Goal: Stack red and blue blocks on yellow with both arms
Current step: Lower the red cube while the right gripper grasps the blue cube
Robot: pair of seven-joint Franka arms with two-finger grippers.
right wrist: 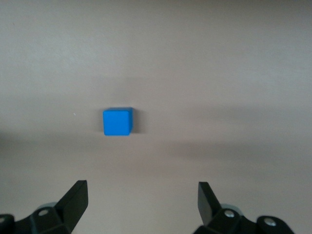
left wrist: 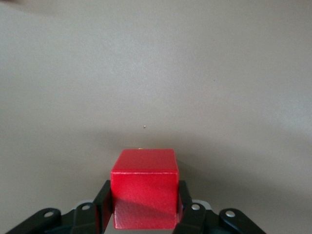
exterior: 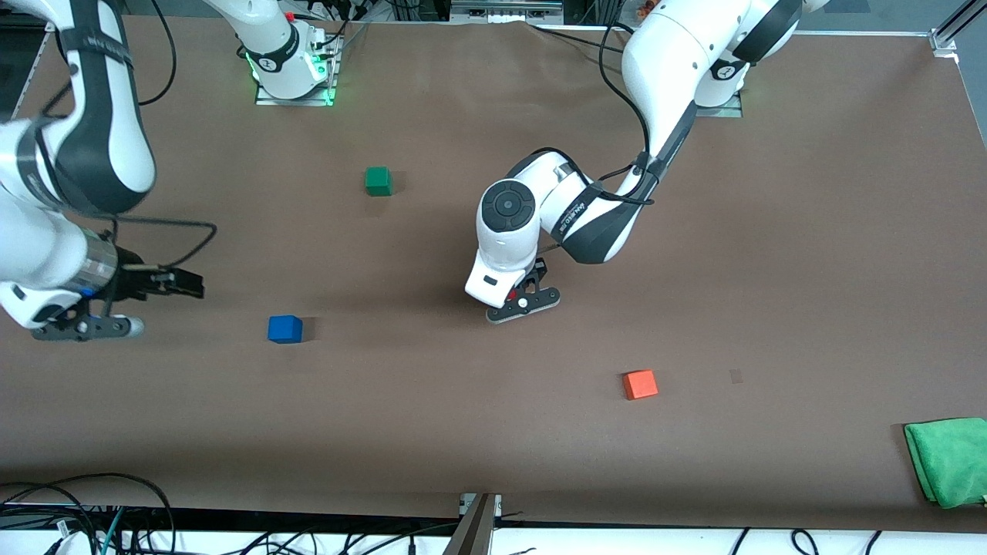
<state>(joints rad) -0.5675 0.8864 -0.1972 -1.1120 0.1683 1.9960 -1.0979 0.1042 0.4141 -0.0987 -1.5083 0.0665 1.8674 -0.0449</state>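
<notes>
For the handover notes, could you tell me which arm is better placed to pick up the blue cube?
Right: the right gripper is open with the blue cube ahead; the left gripper holds the red cube.

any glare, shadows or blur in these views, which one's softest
Front view: sharp, even light, soft shadow beside the blue block. Left wrist view: red block in the shut left gripper has a shadow band across its lower face. Right wrist view: softest; open right gripper hazy. No glare.
</notes>
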